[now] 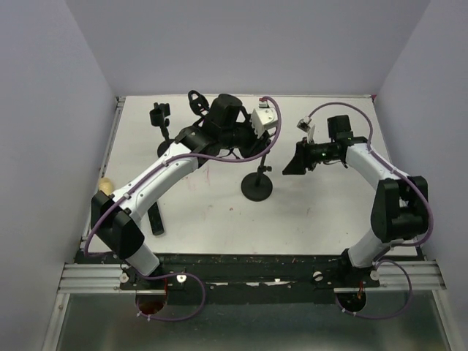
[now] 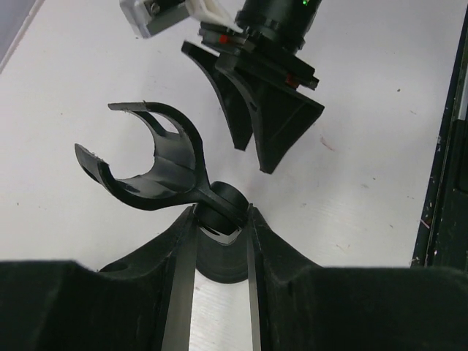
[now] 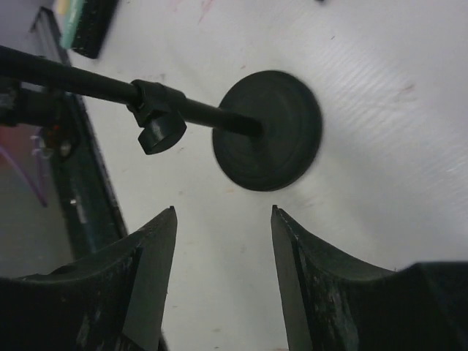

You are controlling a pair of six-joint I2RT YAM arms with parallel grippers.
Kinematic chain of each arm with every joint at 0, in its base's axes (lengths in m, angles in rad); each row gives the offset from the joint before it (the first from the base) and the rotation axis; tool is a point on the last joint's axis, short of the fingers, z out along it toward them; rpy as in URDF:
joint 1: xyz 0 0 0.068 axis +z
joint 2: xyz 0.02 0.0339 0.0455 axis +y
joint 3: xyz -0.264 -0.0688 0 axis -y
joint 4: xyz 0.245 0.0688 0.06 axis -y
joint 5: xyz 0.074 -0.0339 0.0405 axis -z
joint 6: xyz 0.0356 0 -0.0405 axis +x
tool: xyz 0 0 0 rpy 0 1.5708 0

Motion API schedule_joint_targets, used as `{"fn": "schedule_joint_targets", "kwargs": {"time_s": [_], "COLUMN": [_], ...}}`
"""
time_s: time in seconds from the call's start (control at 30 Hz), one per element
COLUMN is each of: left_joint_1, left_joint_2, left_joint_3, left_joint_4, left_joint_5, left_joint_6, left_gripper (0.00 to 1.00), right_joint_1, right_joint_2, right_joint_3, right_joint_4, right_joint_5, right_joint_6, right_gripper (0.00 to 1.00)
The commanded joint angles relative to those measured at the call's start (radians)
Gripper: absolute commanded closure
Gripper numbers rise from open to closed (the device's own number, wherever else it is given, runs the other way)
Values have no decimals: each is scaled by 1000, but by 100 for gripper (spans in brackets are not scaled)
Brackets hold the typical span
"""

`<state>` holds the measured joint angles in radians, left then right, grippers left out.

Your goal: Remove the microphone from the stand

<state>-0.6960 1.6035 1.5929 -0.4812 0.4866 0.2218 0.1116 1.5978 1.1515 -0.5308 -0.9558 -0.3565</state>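
Note:
The stand has a round black base (image 1: 257, 188) (image 3: 269, 131) and a thin pole (image 3: 73, 79) with a small knob (image 3: 161, 131). Its C-shaped clip (image 2: 146, 172) is empty. My left gripper (image 2: 221, 208) (image 1: 243, 142) is shut on the joint just below that clip. My right gripper (image 3: 223, 210) (image 1: 292, 162) hangs open to the right of the stand with nothing between its fingers (image 2: 256, 117). A long black object with a greenish end (image 1: 156, 219) (image 3: 88, 25), seemingly the microphone, lies on the table beside the left arm.
A small black clip holder (image 1: 159, 115) and another black piece (image 1: 196, 99) stand at the back left. A yellowish lump (image 1: 107, 186) sits at the table's left edge. A metal rail (image 1: 248, 274) runs along the near edge. Walls close in on three sides.

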Motion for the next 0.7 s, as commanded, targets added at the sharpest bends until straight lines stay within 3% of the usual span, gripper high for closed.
{"fn": "schedule_joint_targets", "kwargs": {"time_s": [0.0,0.13,0.37,0.67], "left_joint_1": [3,3,1,1], "left_joint_2": [-66,-68,-66,-71], "left_joint_3": [-62,-79,-83,-80], "left_joint_4": [108,112,113,93], "left_joint_5": [30,43,78,93], "left_joint_6": [77,88,73,80], "left_gripper": [100,100,100,100], "right_joint_1": [2,2,3,28], "right_joint_2": [66,116,177,244], "right_joint_3": [-19,-39,-88,-26], "right_joint_4": [-14,81,417,463], "right_joint_5": [-262,-320,-343,-348], "right_joint_6": [332,480,801,817], "right_gripper": [36,36,40,47]}}
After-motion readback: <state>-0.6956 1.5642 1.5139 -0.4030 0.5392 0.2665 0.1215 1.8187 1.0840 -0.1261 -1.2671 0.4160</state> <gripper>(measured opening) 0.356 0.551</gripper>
